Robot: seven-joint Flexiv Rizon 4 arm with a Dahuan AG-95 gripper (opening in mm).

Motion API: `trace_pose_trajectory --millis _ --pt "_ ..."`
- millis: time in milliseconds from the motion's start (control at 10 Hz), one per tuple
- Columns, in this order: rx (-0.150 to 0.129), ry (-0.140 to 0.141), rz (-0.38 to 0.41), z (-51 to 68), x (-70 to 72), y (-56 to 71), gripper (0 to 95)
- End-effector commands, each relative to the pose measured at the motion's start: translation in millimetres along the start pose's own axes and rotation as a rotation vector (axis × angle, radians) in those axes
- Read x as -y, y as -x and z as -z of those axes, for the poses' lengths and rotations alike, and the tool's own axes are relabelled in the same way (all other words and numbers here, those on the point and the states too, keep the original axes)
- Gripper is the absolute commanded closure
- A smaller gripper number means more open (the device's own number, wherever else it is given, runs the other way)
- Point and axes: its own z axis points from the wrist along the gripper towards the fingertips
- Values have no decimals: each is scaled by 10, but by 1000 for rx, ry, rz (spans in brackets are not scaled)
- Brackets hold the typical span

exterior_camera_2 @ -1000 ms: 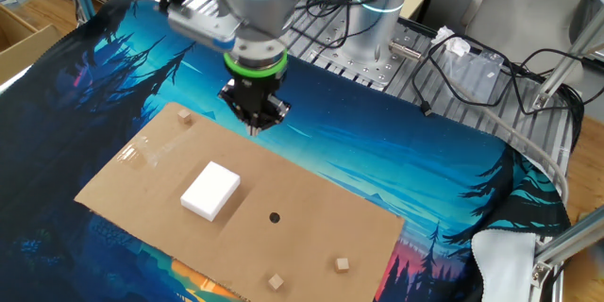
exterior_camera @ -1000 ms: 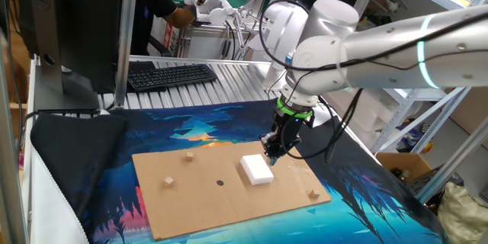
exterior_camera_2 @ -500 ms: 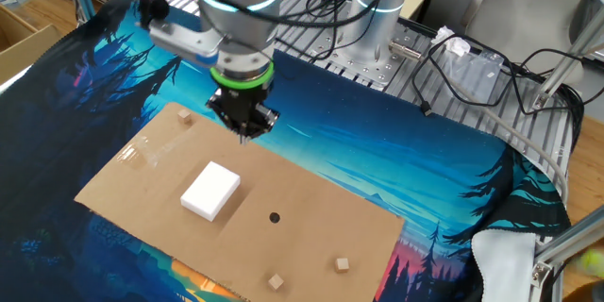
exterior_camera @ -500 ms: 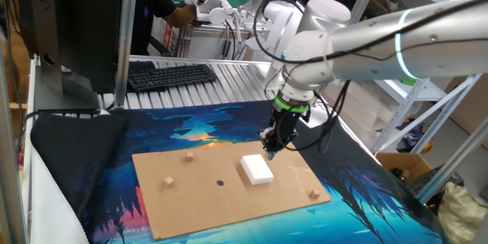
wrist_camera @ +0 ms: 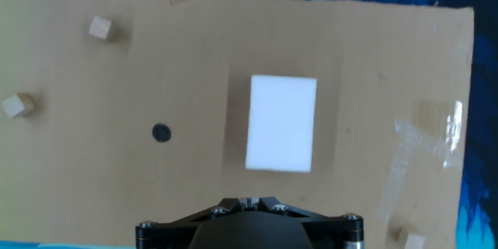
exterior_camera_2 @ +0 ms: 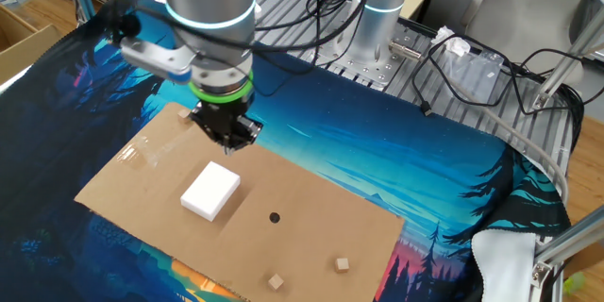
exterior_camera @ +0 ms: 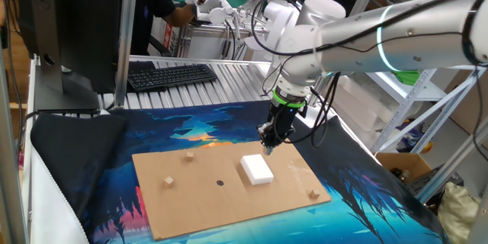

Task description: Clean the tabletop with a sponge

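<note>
The white sponge (exterior_camera: 257, 169) lies flat on the brown cardboard tabletop (exterior_camera: 198, 194). It also shows in the other fixed view (exterior_camera_2: 210, 190) and in the hand view (wrist_camera: 282, 124). My gripper (exterior_camera: 268, 148) hangs above the board, close to the sponge, with its fingers together and nothing between them. In the other fixed view the gripper (exterior_camera_2: 227, 147) is just above and behind the sponge. The hand view shows only the gripper's dark base at the bottom. A small dark dot (wrist_camera: 161, 133) marks the tabletop (wrist_camera: 366, 62) left of the sponge.
Small tan wooden cubes (exterior_camera: 189, 155) (exterior_camera: 168, 182) (exterior_camera: 313, 194) lie on the board. A blue-teal printed mat (exterior_camera: 191, 126) lies under the board. A keyboard (exterior_camera: 169, 75) and monitor (exterior_camera: 72, 23) stand on the ribbed metal table behind.
My gripper has moved back and slightly down, closer to the sponge. The sponge has not moved.
</note>
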Motion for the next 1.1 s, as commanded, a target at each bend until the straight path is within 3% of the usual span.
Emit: trace_pose_trajectory --millis 100,600,1000,1100 --pt "-8 5 19 -24 44 74 950" --pt "-11 28 51 -182 154 249 950" --pt "-13 31 41 -301 164 278 950" --pt "-13 30 42 -319 170 286 760"
